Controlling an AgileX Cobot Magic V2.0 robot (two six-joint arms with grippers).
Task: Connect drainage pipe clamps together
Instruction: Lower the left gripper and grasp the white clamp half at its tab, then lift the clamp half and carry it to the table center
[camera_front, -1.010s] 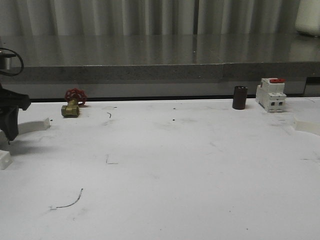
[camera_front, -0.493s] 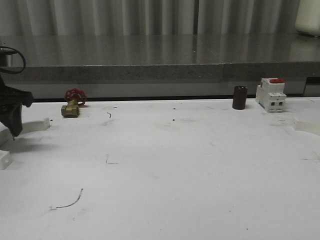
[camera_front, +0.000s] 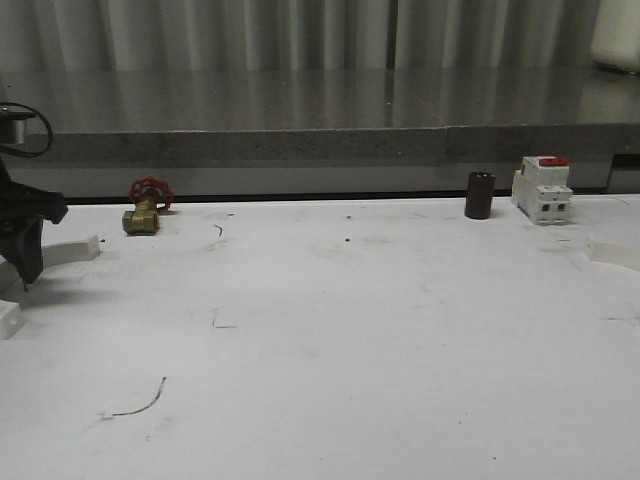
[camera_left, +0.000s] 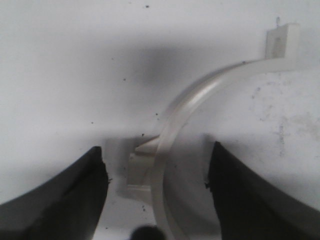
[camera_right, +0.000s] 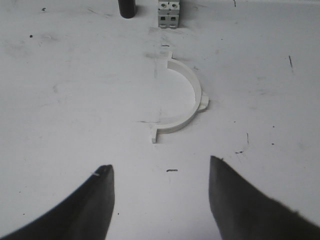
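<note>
At far left of the table (camera_front: 330, 350), my left gripper (camera_left: 156, 172) hangs low over one clamp half (camera_left: 200, 95), jaws spread to either side of its band, nothing gripped; I judge this a line-up for pickup. Second clamp half (camera_right: 182, 97): flat on the table near the right side, ahead of my right gripper (camera_right: 161, 200), jaws apart, empty, not yet reaching it.

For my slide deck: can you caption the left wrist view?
Open left gripper poised over a white half-ring pipe clamp lying on the white table.
</note>
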